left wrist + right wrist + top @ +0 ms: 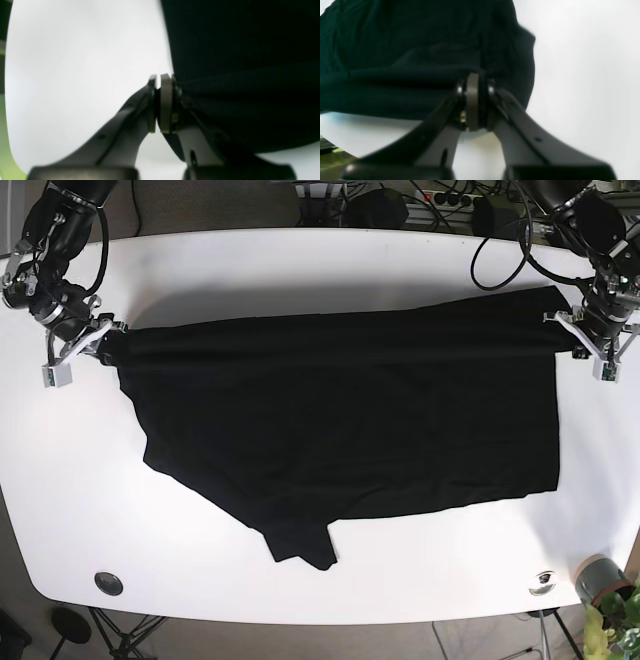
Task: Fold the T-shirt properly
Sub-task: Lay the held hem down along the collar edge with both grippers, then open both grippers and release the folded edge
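**Two grippers pinch opposite top corners of a black T-shirt on a white table**

In the base view, a black T-shirt (340, 430) lies spread across the middle of a white table (300, 260) with rounded corners. Its long axis runs left to right across the frame. The upper edge is pulled into a nearly straight, taut line between the two arms, with a narrow rolled fold along it. The lower edge is uneven: it slopes down from the left toward a small flap that points to the bottom centre of the frame, while the right side ends in a squarer corner.

The right gripper (100, 340), at the upper left of the base view, is clamped on the shirt's upper left corner. In the right wrist view, its dark curved fingers (510, 110) converge on a grey pad, with dark fabric bunched in soft horizontal folds behind and left of the tips.

The left gripper (568, 320), at the upper right of the base view, is clamped on the shirt's upper right corner. In the left wrist view, its fingers (130, 110) press two grey pads together, with only a thin gap between them; matte black cloth gathers just to their right, and smooth white tabletop fills the left.

A dark round fitting (108, 583) sits in the table's lower left corner.
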